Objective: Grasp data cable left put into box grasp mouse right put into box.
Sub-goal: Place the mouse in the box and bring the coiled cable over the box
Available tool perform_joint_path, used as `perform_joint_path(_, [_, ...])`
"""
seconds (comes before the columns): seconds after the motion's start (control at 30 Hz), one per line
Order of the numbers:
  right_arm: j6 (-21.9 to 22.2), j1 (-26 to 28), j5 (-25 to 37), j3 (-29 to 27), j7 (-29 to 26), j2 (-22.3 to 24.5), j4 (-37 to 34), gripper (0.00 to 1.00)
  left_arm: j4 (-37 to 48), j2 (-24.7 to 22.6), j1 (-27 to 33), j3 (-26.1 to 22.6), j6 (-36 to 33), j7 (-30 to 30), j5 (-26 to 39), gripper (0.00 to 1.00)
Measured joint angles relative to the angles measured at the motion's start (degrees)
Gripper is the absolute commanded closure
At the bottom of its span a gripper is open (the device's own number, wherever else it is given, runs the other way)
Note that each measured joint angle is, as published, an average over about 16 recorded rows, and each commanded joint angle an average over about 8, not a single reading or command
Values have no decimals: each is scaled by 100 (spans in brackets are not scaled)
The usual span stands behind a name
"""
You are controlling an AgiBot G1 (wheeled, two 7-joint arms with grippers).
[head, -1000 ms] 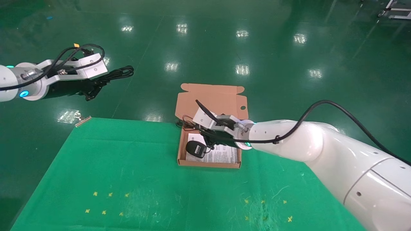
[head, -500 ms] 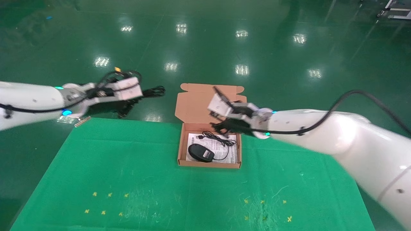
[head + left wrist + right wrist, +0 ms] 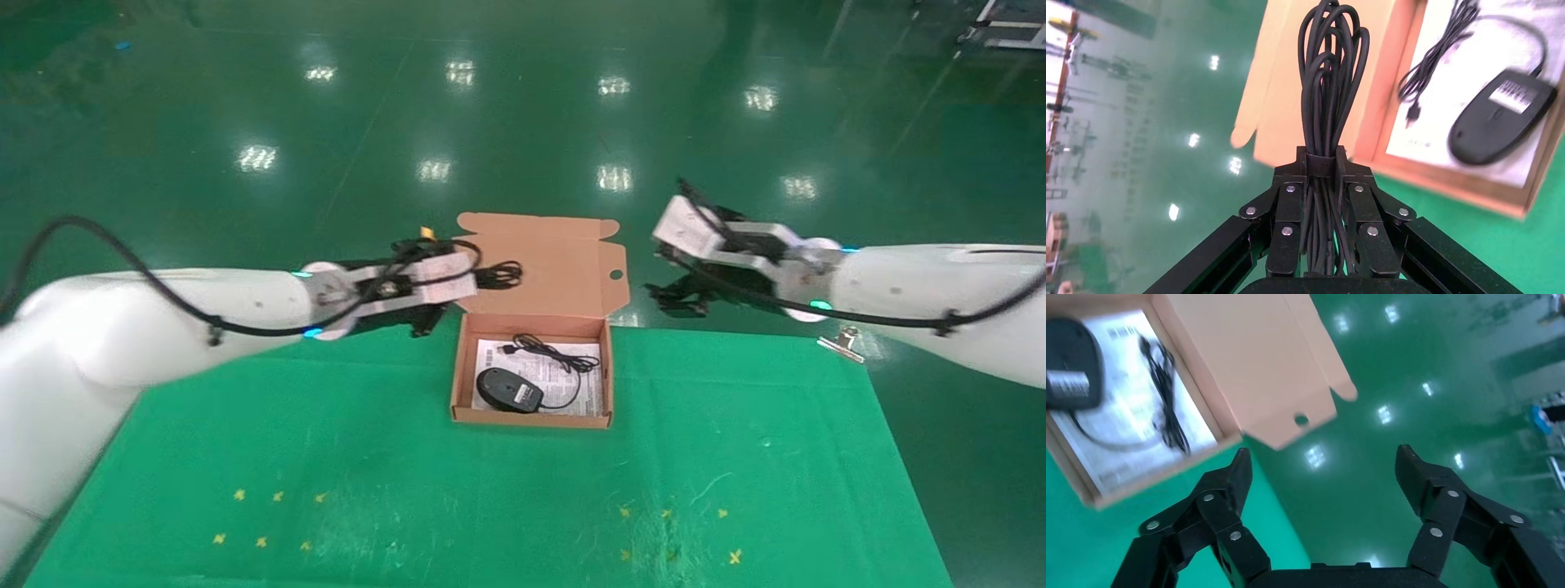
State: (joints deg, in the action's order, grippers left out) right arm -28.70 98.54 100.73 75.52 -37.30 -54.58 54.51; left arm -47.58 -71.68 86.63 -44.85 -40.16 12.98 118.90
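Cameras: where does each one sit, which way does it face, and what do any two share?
Head: high on the robot, looking down at the table; both arms show.
Left wrist: behind the left gripper, shut on the cable, facing the box.
Right wrist: behind the open right gripper, off the table's far edge.
All three show the mouse in the box.

The mouse lies in the box, left of centre.

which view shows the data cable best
The left wrist view: the data cable fills the middle of it, a strapped black bundle clamped in the left tool. The head view shows only its loops poking past that tool over the box lid. The right wrist view does not show it.
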Motion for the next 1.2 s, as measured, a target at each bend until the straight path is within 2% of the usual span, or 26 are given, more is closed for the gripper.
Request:
perform_joint_path(0.33, [-257, 118, 812, 78, -924, 702, 824, 0, 570, -546, -68, -287, 415, -632, -492, 100])
perform_joint_path(0.73, [-476, 112, 1653, 75, -1849, 912, 1396, 0, 747, -673, -40, -1179, 819, -794, -1173, 100])
perform_joint_path(1.0, [-540, 87, 1941, 60, -2137, 941, 1561, 0, 844, -683, 50, -1635, 971, -722, -1444, 1])
perform_joint_path(1.2, [-557, 82, 1993, 56, -2183, 949, 1593, 0, 877, -685, 78, -1724, 993, -703, -1497, 0])
